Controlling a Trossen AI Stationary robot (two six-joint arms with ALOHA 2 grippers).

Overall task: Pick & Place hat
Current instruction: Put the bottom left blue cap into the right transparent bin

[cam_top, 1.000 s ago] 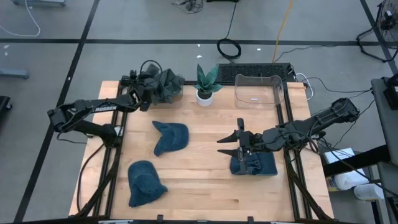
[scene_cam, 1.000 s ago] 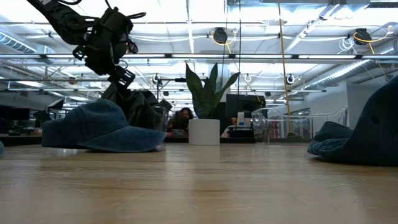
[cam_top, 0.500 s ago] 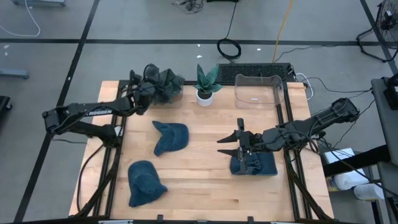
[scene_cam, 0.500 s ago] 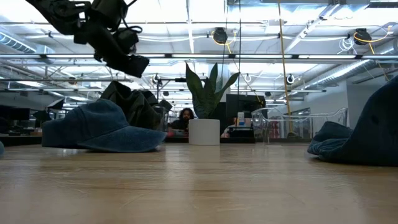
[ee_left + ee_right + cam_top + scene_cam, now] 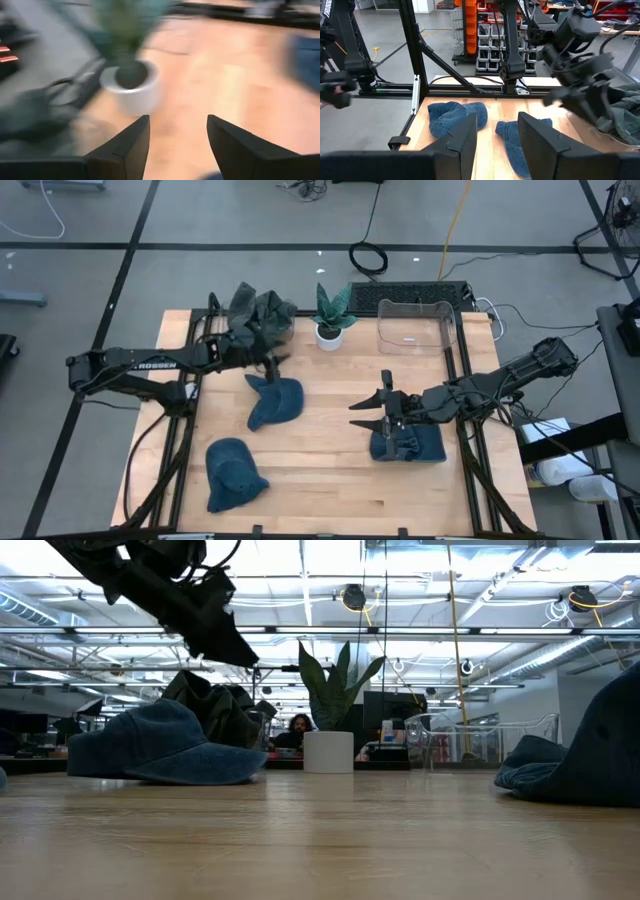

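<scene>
High view shows the left gripper [image 5: 268,358] above the worktop [image 5: 330,470], just beyond the brim of the denim hat [image 5: 273,400] lying left of centre; its fingers [image 5: 127,145] stand apart with nothing between them. A second hat [image 5: 234,473] lies near the front left corner, and a third hat [image 5: 410,445] sits toward the right edge under the right gripper [image 5: 383,413], whose fingers are parted and empty. A heap of dark grey caps [image 5: 262,315] rests at the back left, beside a potted plant [image 5: 331,315] and a clear bin [image 5: 414,323] along the back edge.
</scene>
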